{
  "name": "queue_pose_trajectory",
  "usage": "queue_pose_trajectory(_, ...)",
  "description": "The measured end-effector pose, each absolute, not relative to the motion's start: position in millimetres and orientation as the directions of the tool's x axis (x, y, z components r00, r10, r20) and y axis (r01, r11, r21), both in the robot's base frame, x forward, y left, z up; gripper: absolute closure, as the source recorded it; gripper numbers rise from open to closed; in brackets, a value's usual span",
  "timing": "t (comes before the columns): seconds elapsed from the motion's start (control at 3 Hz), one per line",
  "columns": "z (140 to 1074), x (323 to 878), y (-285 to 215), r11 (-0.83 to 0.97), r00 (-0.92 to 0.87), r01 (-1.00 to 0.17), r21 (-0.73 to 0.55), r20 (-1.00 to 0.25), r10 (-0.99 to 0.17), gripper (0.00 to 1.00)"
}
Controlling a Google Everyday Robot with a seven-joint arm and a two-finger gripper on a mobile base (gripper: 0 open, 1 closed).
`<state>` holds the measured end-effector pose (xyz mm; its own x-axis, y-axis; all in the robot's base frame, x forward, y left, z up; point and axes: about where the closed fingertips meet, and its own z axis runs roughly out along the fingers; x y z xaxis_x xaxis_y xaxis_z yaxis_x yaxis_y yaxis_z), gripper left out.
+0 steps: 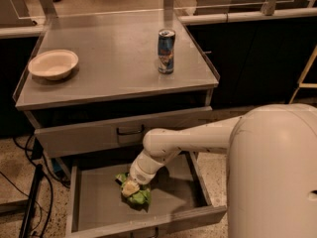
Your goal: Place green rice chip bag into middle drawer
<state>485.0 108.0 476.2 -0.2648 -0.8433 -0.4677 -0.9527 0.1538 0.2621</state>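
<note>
The green rice chip bag point(139, 197) is held crumpled in my gripper, low in the open middle drawer point(94, 202), near its centre. My gripper point(130, 187) reaches down into the drawer from the right and grips the bag from above, covering its middle. The white arm runs from my body at the right to the drawer.
The drawer above point(89, 135) is closed and has a dark bar handle. On the grey cabinet top point(114, 68) stand a blue drink can point(166, 51) and a cream bowl point(53, 64). Black cables point(25, 182) hang at the cabinet's left.
</note>
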Motion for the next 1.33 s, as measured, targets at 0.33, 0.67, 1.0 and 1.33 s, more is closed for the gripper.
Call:
queue_pose_trajectory(0.33,456,482,111,0.164,-0.272,-0.952,0.26,-0.459,-0.846,1.0)
queue_pose_trajectory(0.67,442,478,114,0.172,-0.278,-0.95,0.261,-0.453,-0.847,1.0)
queue_pose_trajectory(1.0,430,472,115,0.169,-0.291,-0.942,0.289,-0.455,-0.842,1.0)
queue_pose_trajectory(1.33,430,471,115,0.169,-0.291,-0.942,0.29,-0.455,-0.842,0.82)
